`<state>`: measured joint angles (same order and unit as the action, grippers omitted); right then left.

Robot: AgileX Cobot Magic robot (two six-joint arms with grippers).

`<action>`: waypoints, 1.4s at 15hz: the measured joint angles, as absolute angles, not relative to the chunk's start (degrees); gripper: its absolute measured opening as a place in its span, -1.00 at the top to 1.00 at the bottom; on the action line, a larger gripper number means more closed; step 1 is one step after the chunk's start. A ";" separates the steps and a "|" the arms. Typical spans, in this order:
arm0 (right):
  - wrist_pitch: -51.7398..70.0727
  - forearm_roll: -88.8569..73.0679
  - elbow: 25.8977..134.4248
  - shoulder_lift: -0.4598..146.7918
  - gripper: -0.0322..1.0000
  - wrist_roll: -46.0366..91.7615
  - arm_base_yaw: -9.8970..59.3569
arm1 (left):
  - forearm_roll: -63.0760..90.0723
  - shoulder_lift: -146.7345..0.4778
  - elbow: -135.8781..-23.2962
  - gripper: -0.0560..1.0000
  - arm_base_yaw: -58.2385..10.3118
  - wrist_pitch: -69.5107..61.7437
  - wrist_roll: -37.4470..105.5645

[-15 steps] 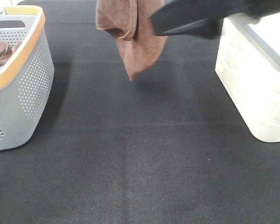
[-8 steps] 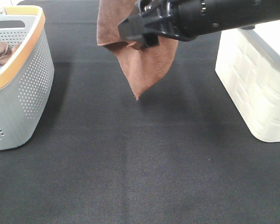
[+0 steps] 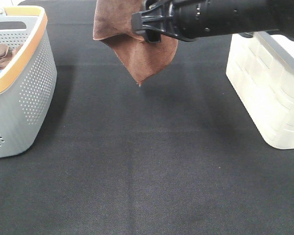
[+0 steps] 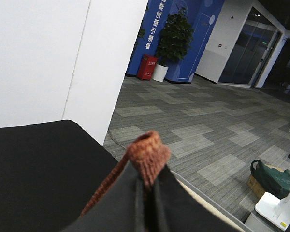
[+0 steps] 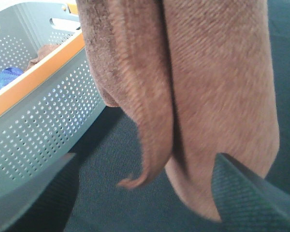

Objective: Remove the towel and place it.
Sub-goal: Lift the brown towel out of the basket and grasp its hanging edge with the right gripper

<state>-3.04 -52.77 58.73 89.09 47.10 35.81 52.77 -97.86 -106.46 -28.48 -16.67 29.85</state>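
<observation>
The towel [image 3: 139, 56] hangs, lowest corner free above the mat [image 3: 147, 161].

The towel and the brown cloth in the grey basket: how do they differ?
The towel hangs above the table, pinched by the left fingers; the brown cloth lies bunched inside the grey basket. The towel shows a free pointed corner; the cloth is only partly in view. Both are brown fabric.

high: down onto table [image 3: 137, 171] | left: outward, room [image 4: 208, 121] | right: close; all share towel [image 3: 139, 58]
</observation>
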 joint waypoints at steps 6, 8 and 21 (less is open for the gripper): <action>-3.38 -53.57 59.99 91.67 -0.28 47.10 35.81 | 52.77 -97.86 -106.46 0.89 -28.48 -16.67 31.11; -5.16 -53.57 60.05 91.67 -0.07 47.10 35.81 | 52.77 -97.86 -106.46 0.89 -28.48 -16.67 31.11; 1.49 -53.29 60.05 88.58 0.94 47.10 35.81 | 38.73 -97.86 -106.46 0.89 -28.48 -14.78 30.94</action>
